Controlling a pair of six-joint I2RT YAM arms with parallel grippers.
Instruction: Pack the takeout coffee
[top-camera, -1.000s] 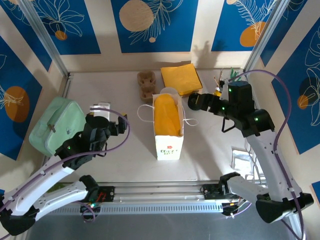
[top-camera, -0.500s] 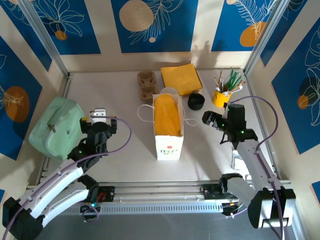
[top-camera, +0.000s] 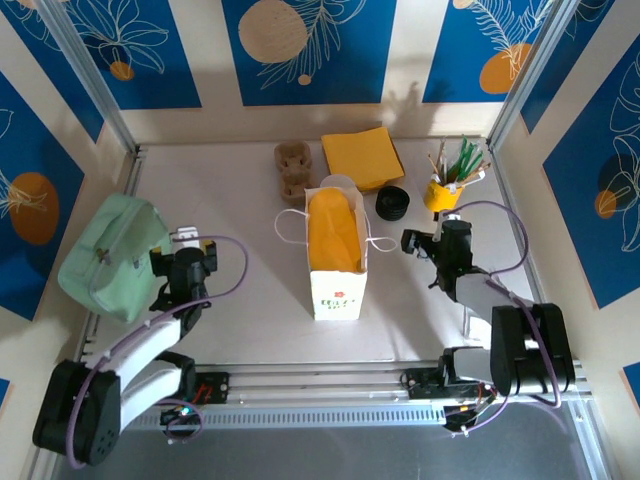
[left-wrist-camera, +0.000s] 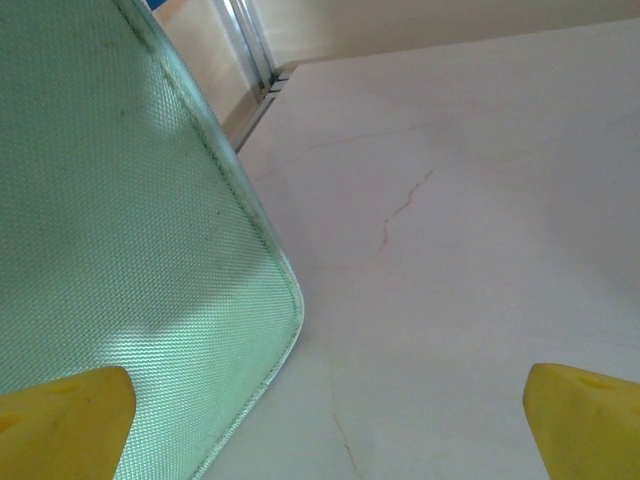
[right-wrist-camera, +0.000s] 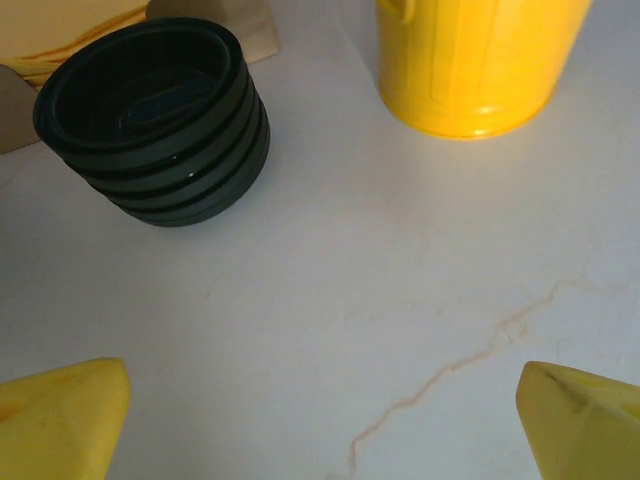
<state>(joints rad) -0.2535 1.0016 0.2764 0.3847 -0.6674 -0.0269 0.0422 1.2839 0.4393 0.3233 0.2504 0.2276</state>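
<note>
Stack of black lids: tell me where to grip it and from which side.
Pinch the stack of black lids across its ribbed wall, one finger on each flank, coming from the near side, where the open right gripper faces it. The yellow cup stands apart on its right, so a finger likely fits.

The only print I can find is a small green-and-red mark on the front of the bag (top-camera: 338, 298), and it is too small for me to read. I can make out no other text, number or sign.
</note>
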